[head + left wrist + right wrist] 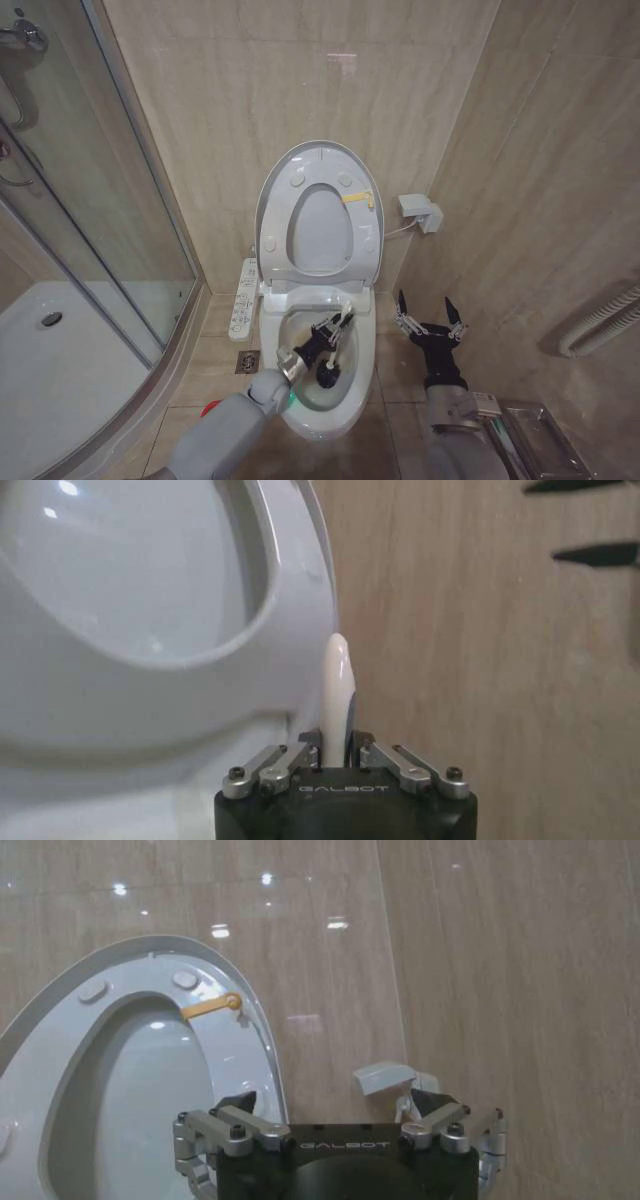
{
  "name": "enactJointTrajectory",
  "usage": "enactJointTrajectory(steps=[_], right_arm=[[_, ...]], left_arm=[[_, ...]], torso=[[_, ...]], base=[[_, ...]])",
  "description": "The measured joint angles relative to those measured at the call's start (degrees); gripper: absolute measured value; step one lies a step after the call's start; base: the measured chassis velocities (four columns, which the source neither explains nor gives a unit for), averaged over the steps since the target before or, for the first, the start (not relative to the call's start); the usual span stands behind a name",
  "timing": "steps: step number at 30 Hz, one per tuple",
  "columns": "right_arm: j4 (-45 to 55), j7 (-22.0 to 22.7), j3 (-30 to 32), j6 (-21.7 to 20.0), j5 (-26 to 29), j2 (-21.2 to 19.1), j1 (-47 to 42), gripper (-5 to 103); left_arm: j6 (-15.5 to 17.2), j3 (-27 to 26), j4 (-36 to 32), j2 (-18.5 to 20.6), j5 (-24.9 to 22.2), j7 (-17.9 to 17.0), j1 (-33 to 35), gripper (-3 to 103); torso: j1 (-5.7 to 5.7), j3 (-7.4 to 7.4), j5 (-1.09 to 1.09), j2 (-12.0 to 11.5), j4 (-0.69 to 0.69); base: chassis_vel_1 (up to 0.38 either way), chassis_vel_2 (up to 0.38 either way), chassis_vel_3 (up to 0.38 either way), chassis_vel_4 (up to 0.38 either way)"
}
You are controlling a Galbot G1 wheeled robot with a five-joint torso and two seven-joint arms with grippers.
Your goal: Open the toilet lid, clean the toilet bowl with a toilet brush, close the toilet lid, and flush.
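We are scrubbing: our left gripper (335, 335), clamped on the slim white straight handle of the toilet brush (337, 697), is hanging over the white glossy ceramic toilet bowl (362, 375), the brush's long axis slanting down toward us so its dark bristle head is sitting low in the basin. The large glossy white oval toilet lid (272, 205) is standing upright against the wall just behind. Our right gripper (428, 318) is waiting beside the bowl, fingers spread wide and empty, seemingly no farther from that lid.
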Motion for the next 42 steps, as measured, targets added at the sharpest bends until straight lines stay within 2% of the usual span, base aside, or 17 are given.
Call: enactJointTrajectory(steps=[11, 20, 29, 36, 42], right_arm=[[0.0, 0.0, 0.0, 0.0, 0.0, 0.0, 0.0, 100], [0.0, 0.0, 0.0, 0.0, 0.0, 0.0, 0.0, 100], [0.0, 0.0, 0.0, 0.0, 0.0, 0.0, 0.0, 100], [0.0, 0.0, 0.0, 0.0, 0.0, 0.0, 0.0, 100], [0.0, 0.0, 0.0, 0.0, 0.0, 0.0, 0.0, 100]], left_arm=[[-1.28, 0.44, 5.1, -2.18, 0.55, 0.89, 1.32, 18], [-0.61, -0.57, 2.72, -2.77, -0.37, 0.05, -1.45, 18], [-1.05, -0.51, 5.15, -3.46, 0.37, 1.27, 0.5, 18], [-0.83, -1.22, 3.94, -3.05, -0.21, 0.96, -2.34, 18], [-1.12, -0.76, 5.49, -3.83, -0.35, 3.57, -0.81, 18]], torso=[[0.0, -0.01, 0.0, 0.0, 0.02], [0.0, 0.0, 0.01, -0.01, -0.01], [0.0, 0.0, 0.0, -0.01, 0.02], [0.0, 0.0, 0.01, -0.01, 0.0], [0.0, 0.0, 0.0, -0.01, 0.01]], base=[[0.0, 0.0, 0.0, 0.0], [0.0, 0.0, 0.0, 0.0], [0.0, 0.0, 0.0, 0.0], [0.0, 0.0, 0.0, 0.0], [0.0, 0.0, 0.0, 0.0]])
